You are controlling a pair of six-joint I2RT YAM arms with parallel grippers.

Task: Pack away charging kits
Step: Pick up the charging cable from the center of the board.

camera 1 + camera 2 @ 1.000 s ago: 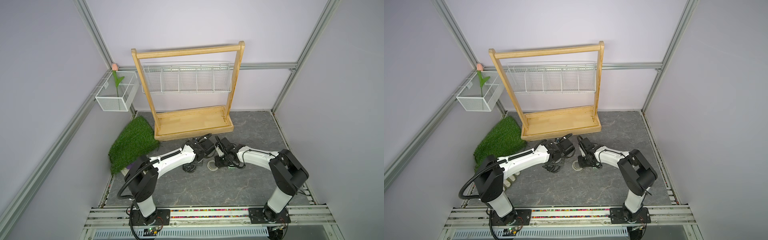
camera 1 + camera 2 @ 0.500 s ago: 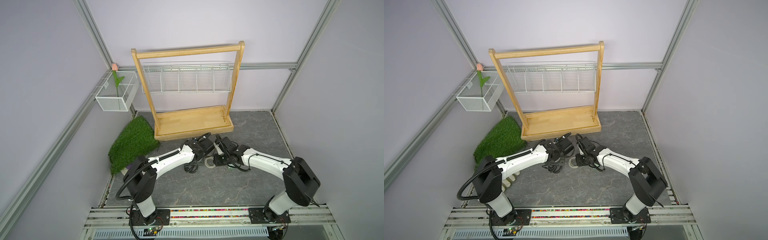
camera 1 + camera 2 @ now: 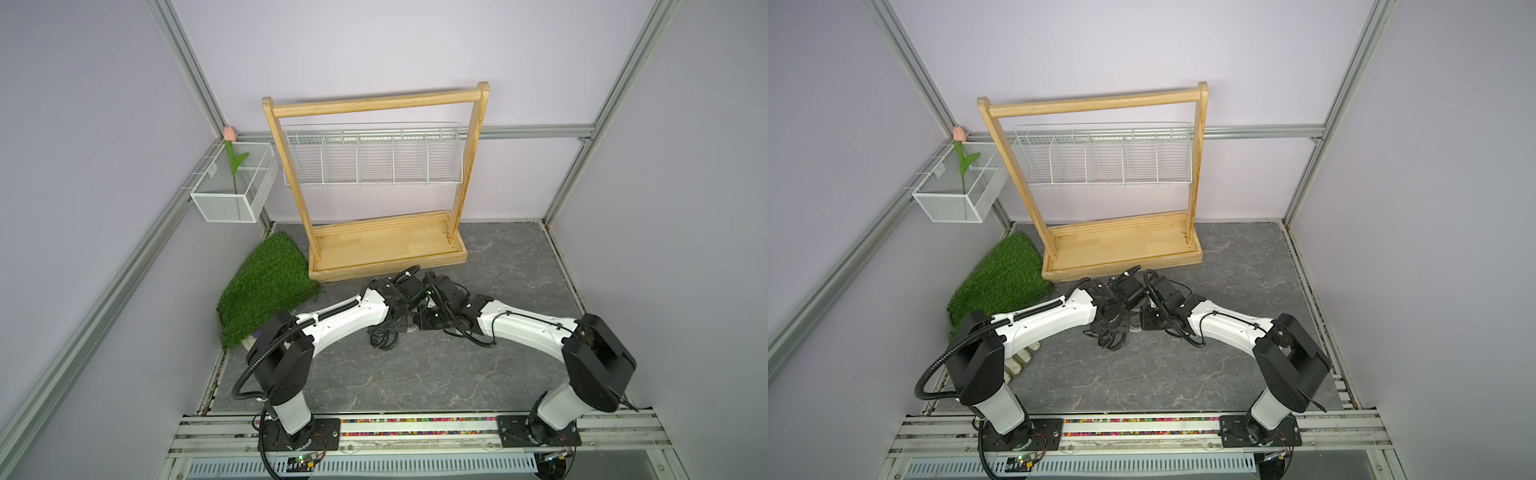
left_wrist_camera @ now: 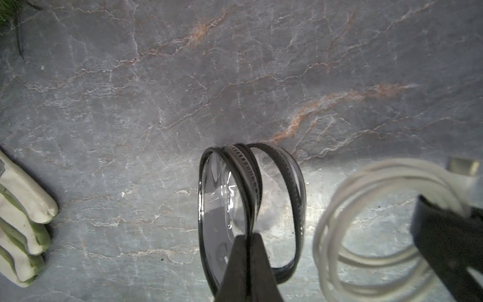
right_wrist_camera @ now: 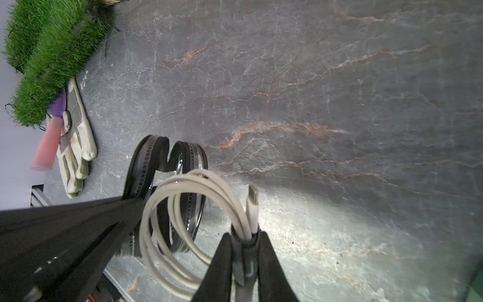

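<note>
**Cable right next to the pouch**

Your left gripper (image 4: 247, 239) is pinched tight on the black rim of the clear pouch (image 4: 222, 204). It holds the pouch up on its edge, and the zip looks open. Your right gripper (image 5: 244, 235) squeezes the white cable coil (image 5: 188, 176) at its tied part. The coil hangs just beside the pouch mouth, ring facing ring, so your right arm should push it in sideways. A second ago that arm was more bent; now it reaches closer.

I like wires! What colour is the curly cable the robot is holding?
White. The cable coil shows best in the right wrist view, pinched in the right gripper.
</note>
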